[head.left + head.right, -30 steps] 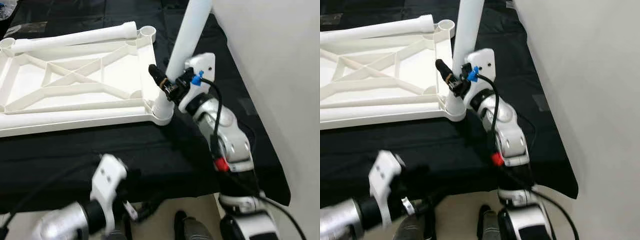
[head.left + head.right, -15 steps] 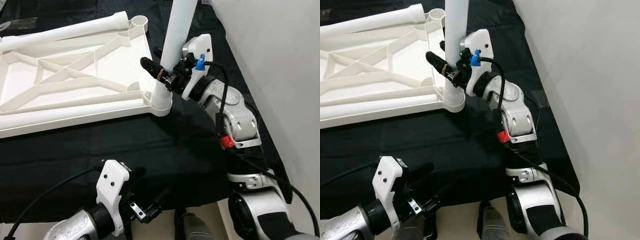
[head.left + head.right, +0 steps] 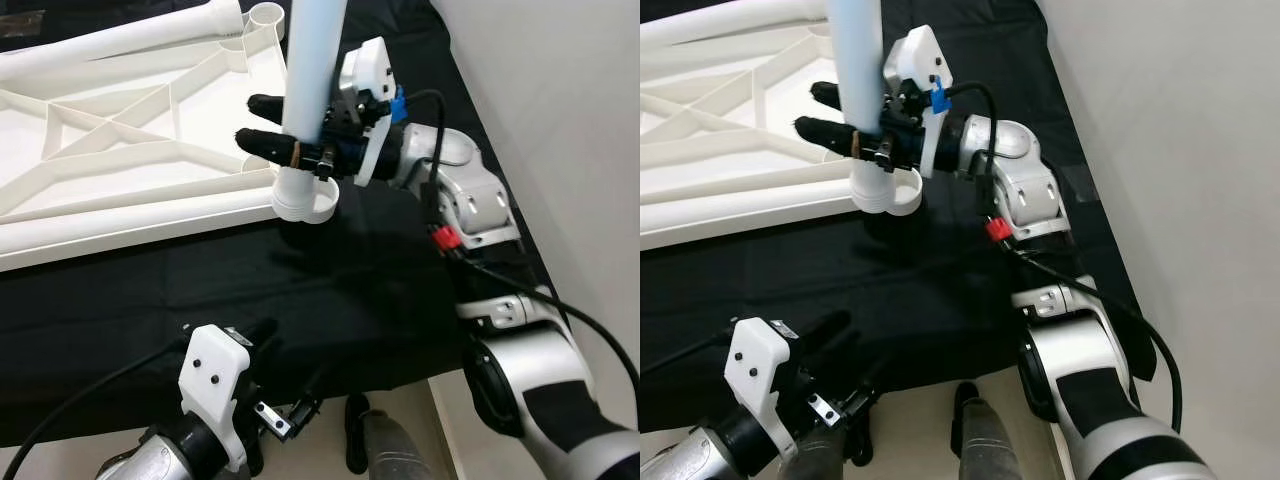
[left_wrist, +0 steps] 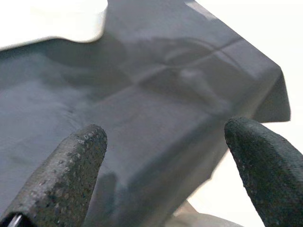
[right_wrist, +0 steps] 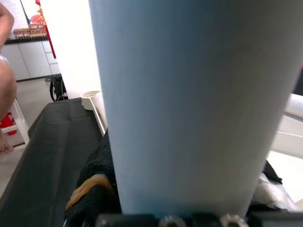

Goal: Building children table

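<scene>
I see the table leg run off the top edge; its base hides the socket on the tabletop, itself cropped.

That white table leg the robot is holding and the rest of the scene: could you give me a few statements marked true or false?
1. The right gripper is shut on the white plastic table leg. True.
2. The leg lies flat on the black cloth. False: it stands upright in the corner socket of the white ribbed tabletop.
3. The left gripper holds a screw. False: its fingers are open and hold nothing, over the cloth.
4. Another white leg lies along the tabletop's far edge. True.
</scene>
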### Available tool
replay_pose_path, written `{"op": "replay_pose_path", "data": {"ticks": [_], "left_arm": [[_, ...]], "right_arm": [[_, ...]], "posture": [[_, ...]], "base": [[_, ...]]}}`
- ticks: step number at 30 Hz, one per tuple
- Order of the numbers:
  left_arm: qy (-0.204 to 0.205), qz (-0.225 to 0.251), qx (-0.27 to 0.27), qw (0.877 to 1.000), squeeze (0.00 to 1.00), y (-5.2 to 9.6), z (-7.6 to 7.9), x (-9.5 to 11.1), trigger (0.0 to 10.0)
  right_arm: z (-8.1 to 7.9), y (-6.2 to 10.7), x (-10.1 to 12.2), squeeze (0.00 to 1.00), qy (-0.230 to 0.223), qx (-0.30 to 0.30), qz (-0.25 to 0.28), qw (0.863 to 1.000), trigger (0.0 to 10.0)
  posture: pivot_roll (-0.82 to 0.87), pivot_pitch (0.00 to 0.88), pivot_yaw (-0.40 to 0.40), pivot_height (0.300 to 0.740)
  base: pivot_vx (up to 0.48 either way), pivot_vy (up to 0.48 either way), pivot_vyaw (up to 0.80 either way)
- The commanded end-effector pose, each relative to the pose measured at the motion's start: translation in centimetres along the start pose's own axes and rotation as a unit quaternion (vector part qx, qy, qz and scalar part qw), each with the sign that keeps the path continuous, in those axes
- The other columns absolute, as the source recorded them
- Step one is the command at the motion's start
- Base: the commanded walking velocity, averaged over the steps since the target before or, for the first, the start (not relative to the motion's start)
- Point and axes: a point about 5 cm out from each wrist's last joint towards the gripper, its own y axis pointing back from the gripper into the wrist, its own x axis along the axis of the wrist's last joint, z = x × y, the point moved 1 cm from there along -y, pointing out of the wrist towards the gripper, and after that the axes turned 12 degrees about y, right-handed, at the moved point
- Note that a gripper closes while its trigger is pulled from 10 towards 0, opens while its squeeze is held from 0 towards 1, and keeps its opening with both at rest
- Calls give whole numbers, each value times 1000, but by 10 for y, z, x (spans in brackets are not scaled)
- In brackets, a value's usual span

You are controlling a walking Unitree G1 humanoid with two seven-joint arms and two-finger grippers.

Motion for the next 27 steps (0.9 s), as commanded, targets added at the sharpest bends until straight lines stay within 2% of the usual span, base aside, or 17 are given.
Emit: {"op": "replay_pose_path", "data": {"ticks": [1, 4, 8, 15, 19, 22, 27], "left_arm": [[-3, 0, 10, 1000, 0, 4, 3, -1, 10000], [-9, 3, 17, 1000, 0, 6, 3, -2, 10000], [-28, 10, 34, 999, 0, 9, 3, 0, 10000], [-39, 16, 49, 998, 0, 11, 1, 1, 10000], [-40, 17, 50, 998, 0, 11, 1, 0, 10000], [-43, 18, 50, 998, 0, 11, 1, 0, 10000], [-45, 19, 50, 998, 0, 11, 2, 0, 10000]], "right_arm": [[1, 1, -5, 0, 3, 14, -13, 1000, 10000], [8, 4, -3, 0, 6, 15, -12, 1000, 10000], [21, 18, 7, 0, 7, 19, 9, 1000, 10000], [23, 29, 10, 0, 7, 47, 22, 999, 10000], [21, 28, 5, 0, 7, 53, 15, 998, 10000], [14, 18, -9, 0, 13, 49, -15, 999, 10000], [12, 11, -19, 0, 16, 41, -53, 998, 10000]], "posture": [[61, 429, -32, 740], [64, 429, -32, 740], [78, 434, -28, 740], [78, 442, -16, 740], [78, 443, -14, 740], [80, 450, -11, 740], [81, 452, -12, 740]], "base": [[0, 0, 0], [0, 0, 0], [0, 0, 0], [0, 0, 0], [0, 0, 0], [0, 0, 0], [0, 0, 0]]}}
